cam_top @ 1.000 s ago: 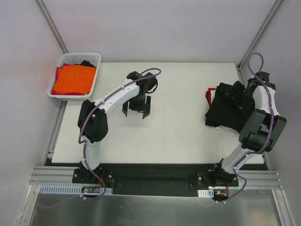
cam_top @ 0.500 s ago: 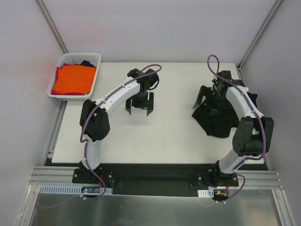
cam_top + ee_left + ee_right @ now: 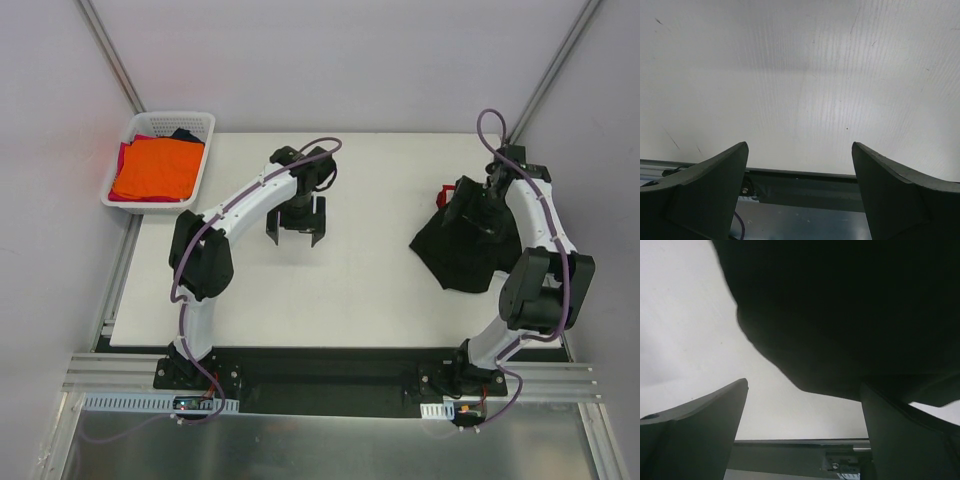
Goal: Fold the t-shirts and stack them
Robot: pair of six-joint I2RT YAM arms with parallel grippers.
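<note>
Dragged black t-shirts (image 3: 460, 260) leftward over desk (image 3: 350, 290); right tool (image 3: 803, 385) and left tool (image 3: 800, 145) gaping, empty; ready to spread one.

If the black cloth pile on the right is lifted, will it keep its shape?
Probably not; it would hang down, because the crumpled black cloth t-shirt pile lies in soft uneven folds. It likely slides easily, since the white table looks smooth. Layers may separate: a red edge peeks out.
</note>
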